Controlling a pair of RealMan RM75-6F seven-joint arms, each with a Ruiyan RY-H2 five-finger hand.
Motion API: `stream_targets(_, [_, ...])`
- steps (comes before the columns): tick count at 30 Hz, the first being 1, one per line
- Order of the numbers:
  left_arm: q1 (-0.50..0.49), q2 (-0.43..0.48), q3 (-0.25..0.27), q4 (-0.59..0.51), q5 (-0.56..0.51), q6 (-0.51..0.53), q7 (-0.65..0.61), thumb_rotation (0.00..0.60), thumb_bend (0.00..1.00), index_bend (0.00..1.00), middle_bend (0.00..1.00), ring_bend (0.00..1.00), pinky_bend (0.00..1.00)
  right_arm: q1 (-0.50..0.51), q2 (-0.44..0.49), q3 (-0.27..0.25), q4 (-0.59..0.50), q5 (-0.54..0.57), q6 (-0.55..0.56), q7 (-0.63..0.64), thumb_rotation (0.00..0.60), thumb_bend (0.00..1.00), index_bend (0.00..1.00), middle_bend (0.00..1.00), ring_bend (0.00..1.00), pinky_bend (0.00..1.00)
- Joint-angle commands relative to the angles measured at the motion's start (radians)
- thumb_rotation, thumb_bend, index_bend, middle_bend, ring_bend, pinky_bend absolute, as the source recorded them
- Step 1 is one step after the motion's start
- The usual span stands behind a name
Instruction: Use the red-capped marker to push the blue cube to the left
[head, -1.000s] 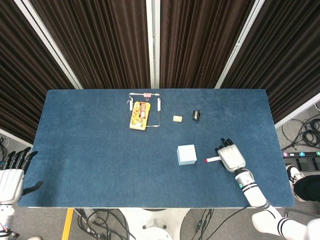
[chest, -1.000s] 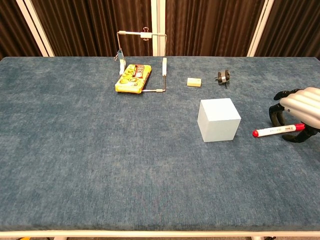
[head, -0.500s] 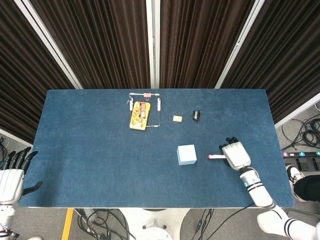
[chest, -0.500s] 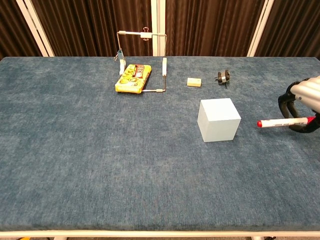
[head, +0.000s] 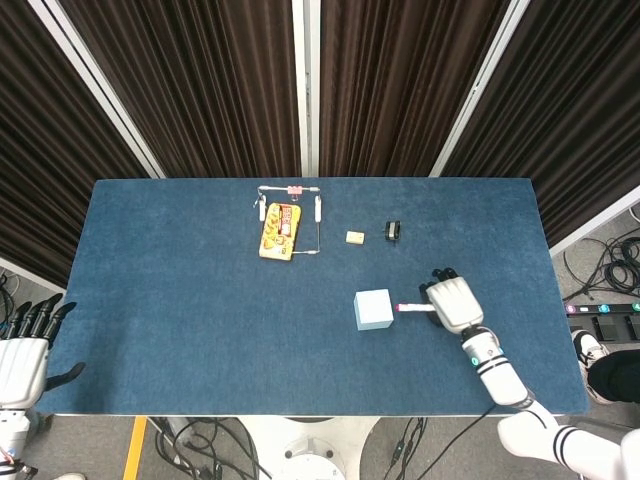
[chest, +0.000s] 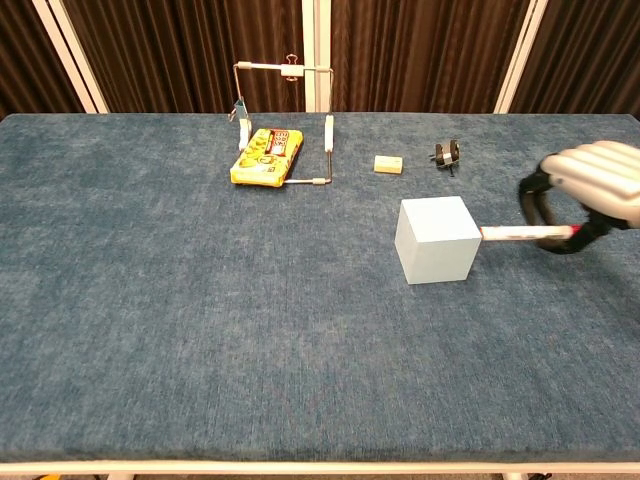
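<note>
Red-capped marker, a slim white pen, lies level in your right hand, its fingers curled down and around the barrel so that it is gripped near its rear end. The marker points toward the left of the table, and in the chest view its front end meets the right face of the pale blue foam cube; whether it actually presses on the cube you cannot tell from either view. The cube sits flat on the blue fabric-covered table, right of centre and toward the near half.

Your right forearm comes in from the near right corner of the table, angled up and leftward, with the back of the hand turned upward in the head view.

Your left hand hangs off the near left corner, beyond the table edge, fingers straight and spread, holding nothing.

Further back lies a yellow printed packet inside a thin wire frame with a small pink clip at its top. To the right of these sit a small cream block and a small black clip, well apart from the cube.
</note>
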Motion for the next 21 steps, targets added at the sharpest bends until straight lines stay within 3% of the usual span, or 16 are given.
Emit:
stream_targets(1, [0.001, -0.001, 0.001, 0.004, -0.002, -0.002, -0.003, 0.6, 0.07, 0.22, 0.18, 0.13, 0.1, 0.026, -0.028, 0.015, -0.007, 0.01, -0.019, -0.018, 0.6, 0.54, 0.69, 0.63, 0.24, 0.25])
stream_targets(8, [0.001, -0.009, 0.0, 0.024, -0.004, -0.004, -0.02, 0.6, 0.07, 0.22, 0.18, 0.13, 0.1, 0.1, -0.094, 0.053, -0.041, 0.049, -0.07, -0.116, 0.6, 0.54, 0.69, 0.63, 0.24, 0.18])
stream_targets(21, [0.007, -0.016, 0.0, 0.06, -0.018, -0.01, -0.053, 0.6, 0.07, 0.22, 0.18, 0.13, 0.1, 0.23, -0.208, 0.1, -0.075, 0.138, -0.149, -0.297, 0.6, 0.55, 0.69, 0.63, 0.24, 0.17])
